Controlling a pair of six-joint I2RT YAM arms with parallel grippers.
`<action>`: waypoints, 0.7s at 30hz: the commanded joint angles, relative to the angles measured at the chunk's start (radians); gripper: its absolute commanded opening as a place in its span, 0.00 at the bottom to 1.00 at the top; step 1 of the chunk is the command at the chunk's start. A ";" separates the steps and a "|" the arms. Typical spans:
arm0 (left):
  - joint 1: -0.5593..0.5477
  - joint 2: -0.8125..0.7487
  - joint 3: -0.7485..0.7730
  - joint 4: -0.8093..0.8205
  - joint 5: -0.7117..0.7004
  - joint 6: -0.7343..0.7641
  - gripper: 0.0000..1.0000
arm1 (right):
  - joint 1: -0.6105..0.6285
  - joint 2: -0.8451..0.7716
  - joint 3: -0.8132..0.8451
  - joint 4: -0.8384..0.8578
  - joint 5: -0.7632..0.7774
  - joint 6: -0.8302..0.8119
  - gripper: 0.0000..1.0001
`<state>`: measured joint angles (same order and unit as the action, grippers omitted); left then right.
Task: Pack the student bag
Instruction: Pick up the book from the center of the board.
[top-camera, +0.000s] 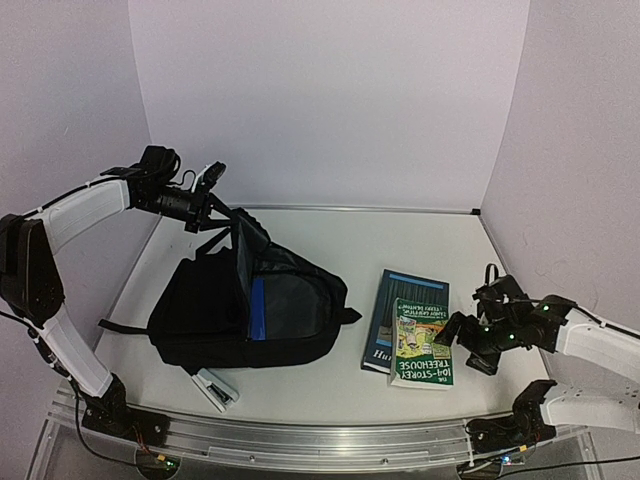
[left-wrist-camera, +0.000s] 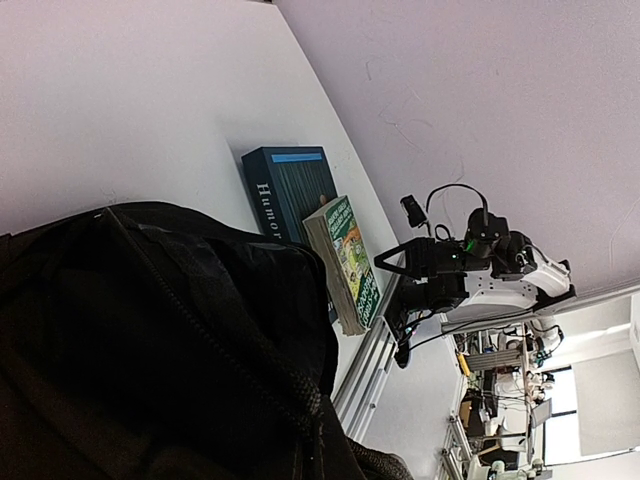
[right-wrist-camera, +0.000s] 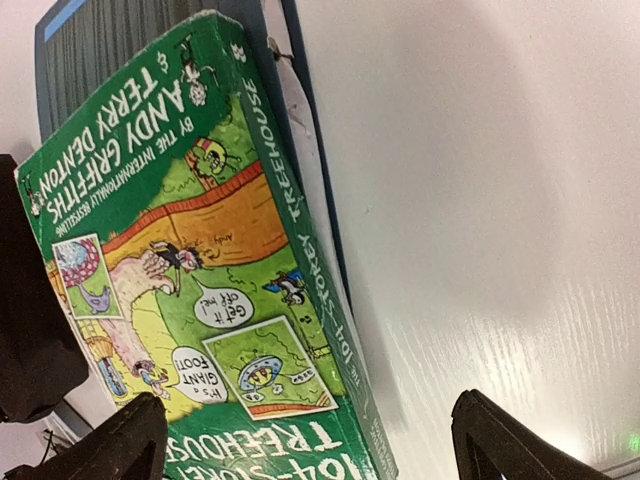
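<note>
Gaping empty at the green book (right-wrist-camera: 200, 250), right gripper (right-wrist-camera: 315, 440) waits; left gripper (top-camera: 210, 207), clamped on the student bag (top-camera: 215, 315), may slip, collapsing its mouth.

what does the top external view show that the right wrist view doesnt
Only top external: the student bag, the left jaws shut on its raised flap, and a stapler in front of it. Only right wrist: the green book close up, its cover cartoons and speech bubbles readable, with the right jaws wide open. Both: that green book lying on the blue book, on the white table.
</note>
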<state>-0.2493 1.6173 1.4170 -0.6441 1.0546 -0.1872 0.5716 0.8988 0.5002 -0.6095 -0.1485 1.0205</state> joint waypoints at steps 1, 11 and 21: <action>0.005 -0.001 0.009 0.055 0.031 -0.001 0.00 | -0.001 0.002 -0.057 0.088 -0.116 -0.014 0.98; 0.005 -0.008 0.010 0.054 0.037 -0.005 0.00 | -0.001 0.078 -0.120 0.223 -0.220 -0.003 0.96; 0.004 -0.014 0.008 0.058 0.039 -0.008 0.00 | 0.000 0.050 -0.185 0.315 -0.239 0.070 0.64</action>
<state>-0.2494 1.6176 1.4170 -0.6437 1.0561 -0.1917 0.5716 0.9705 0.3448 -0.3426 -0.3817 1.0473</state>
